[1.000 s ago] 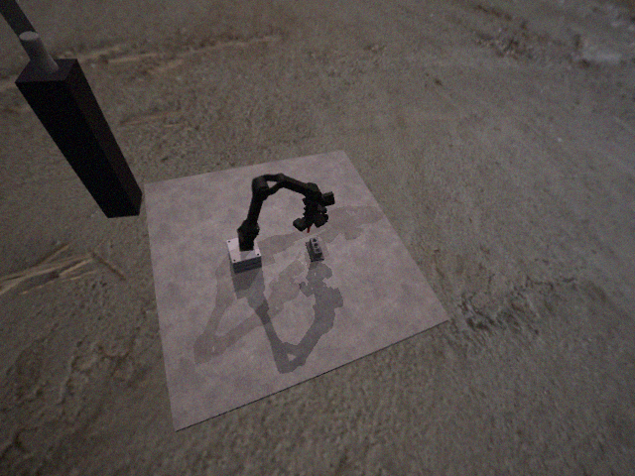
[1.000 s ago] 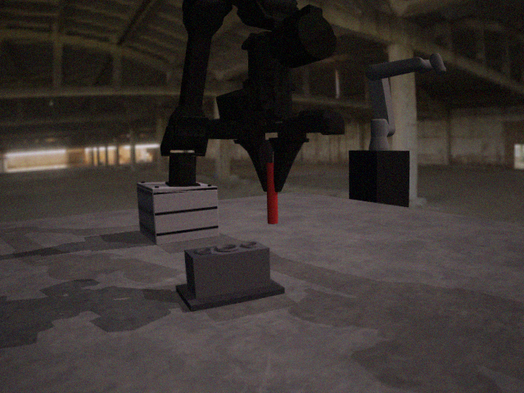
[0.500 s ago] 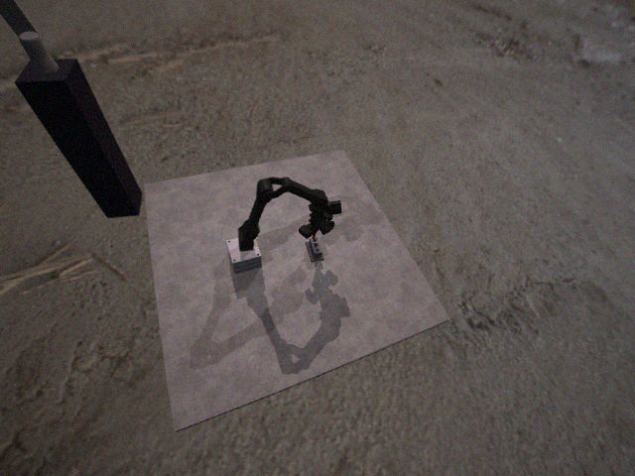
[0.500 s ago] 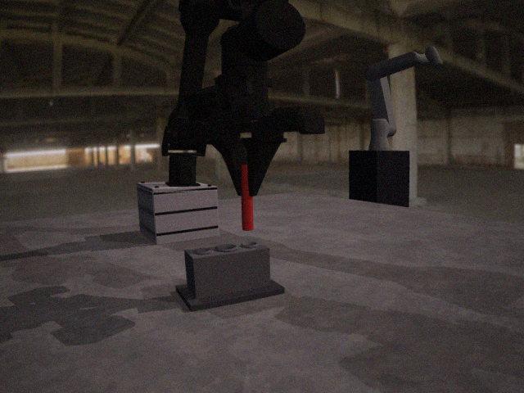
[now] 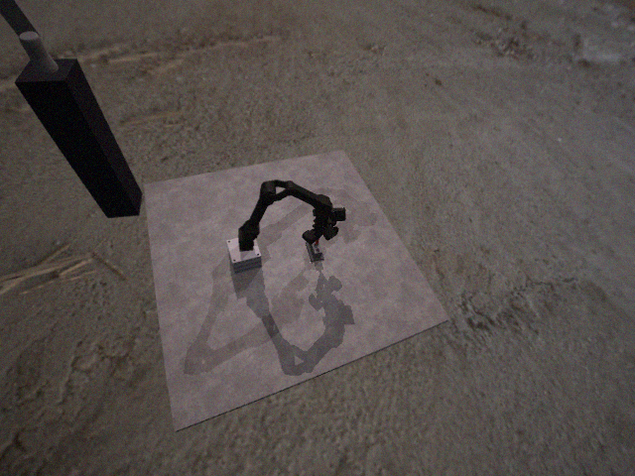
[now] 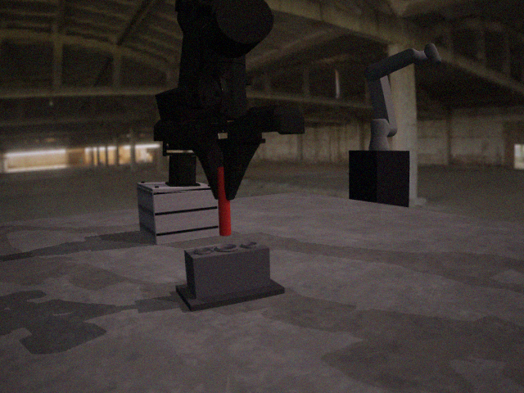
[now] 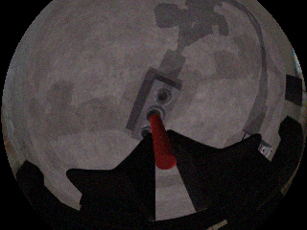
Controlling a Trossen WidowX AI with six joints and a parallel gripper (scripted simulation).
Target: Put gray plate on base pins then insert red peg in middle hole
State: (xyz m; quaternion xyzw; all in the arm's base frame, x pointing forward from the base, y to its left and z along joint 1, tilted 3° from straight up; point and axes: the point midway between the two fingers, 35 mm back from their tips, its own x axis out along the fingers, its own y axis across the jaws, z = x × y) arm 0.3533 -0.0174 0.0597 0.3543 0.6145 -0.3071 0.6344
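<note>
The gray plate (image 5: 311,252) (image 6: 230,271) (image 7: 171,106) lies flat on the dark base (image 6: 239,298), with three round openings in a row on its top. The pins are not clearly visible. My gripper (image 5: 318,239) (image 6: 224,196) (image 7: 159,135) is shut on the red peg (image 6: 225,220) (image 7: 162,141), holding it nearly upright. In the exterior view, the peg's lower end is a little above the plate's middle hole (image 6: 225,247), with a gap between them. In the wrist view the peg's far end overlaps the middle hole, and a finger partly covers the nearest opening.
The arm's white mounting box (image 5: 244,257) (image 6: 186,215) stands behind the plate in the exterior view. A dark pedestal (image 5: 81,138) (image 6: 378,178) with another arm stands beyond the mat (image 5: 204,400). Arm shadows fall around the plate.
</note>
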